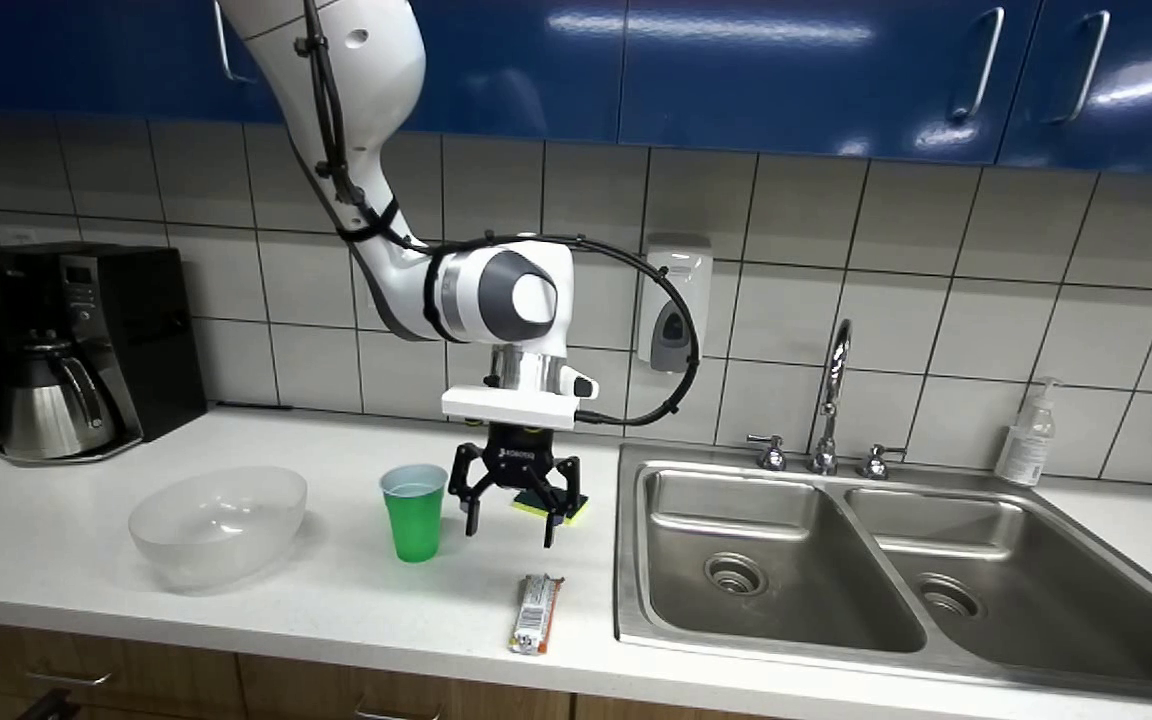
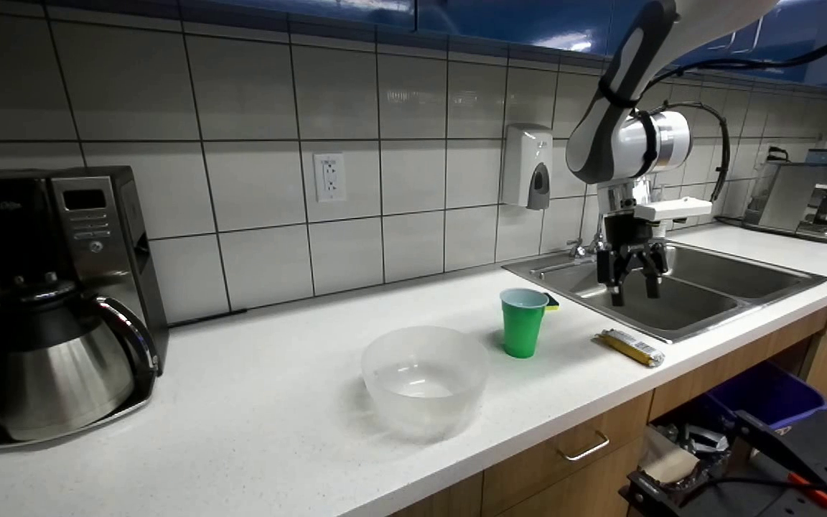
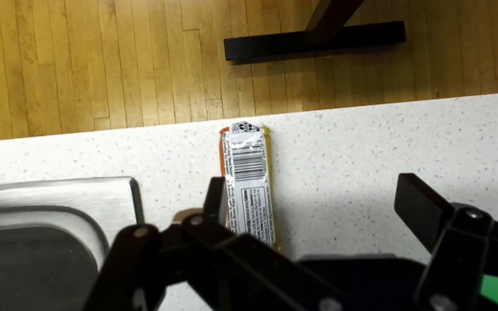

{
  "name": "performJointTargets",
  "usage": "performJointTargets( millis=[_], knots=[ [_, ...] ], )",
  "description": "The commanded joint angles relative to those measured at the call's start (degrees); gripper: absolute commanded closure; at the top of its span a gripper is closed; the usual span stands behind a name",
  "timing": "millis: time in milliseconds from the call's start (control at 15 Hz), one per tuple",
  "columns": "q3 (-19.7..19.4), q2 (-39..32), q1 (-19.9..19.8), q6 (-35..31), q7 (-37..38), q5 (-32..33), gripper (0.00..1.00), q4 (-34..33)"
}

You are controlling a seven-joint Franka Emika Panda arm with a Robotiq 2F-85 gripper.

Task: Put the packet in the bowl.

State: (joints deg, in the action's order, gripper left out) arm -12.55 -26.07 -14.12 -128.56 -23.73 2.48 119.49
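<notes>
The packet (image 1: 535,617) is a silvery-grey wrapped bar with orange and yellow edges. It lies flat on the counter near the front edge, beside the sink. It also shows in an exterior view (image 2: 631,347) and in the wrist view (image 3: 249,168), where the left finger hides part of it. The clear, wide bowl (image 1: 206,560) stands farther along the counter, past the green cup; it also shows in an exterior view (image 2: 417,413). My gripper (image 1: 510,528) is open and empty above the counter, set back from the packet. In the wrist view its fingers (image 3: 318,203) are wide apart.
A green cup (image 1: 416,520) stands between the bowl and the gripper. A yellow-and-dark sponge (image 1: 577,512) lies behind the gripper. The steel sink (image 1: 633,580) borders the packet's side. A coffee maker (image 2: 90,287) stands beyond the bowl. A soap dispenser (image 1: 674,305) hangs on the wall.
</notes>
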Motion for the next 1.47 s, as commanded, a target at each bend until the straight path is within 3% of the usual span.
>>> performJointTargets(
  millis=[0, 1000, 1400],
  knots=[
    [1.3, -1.1, -1.4, -0.7, 0.8, 1.4, 0.0, -0.5],
    [2.3, -10.7, -3.7, -12.1, -1.5, 5.7, 0.0, -2.4],
    [3.3, -13.0, -4.2, -13.8, -2.6, 5.9, 0.0, -4.2]
  ],
)
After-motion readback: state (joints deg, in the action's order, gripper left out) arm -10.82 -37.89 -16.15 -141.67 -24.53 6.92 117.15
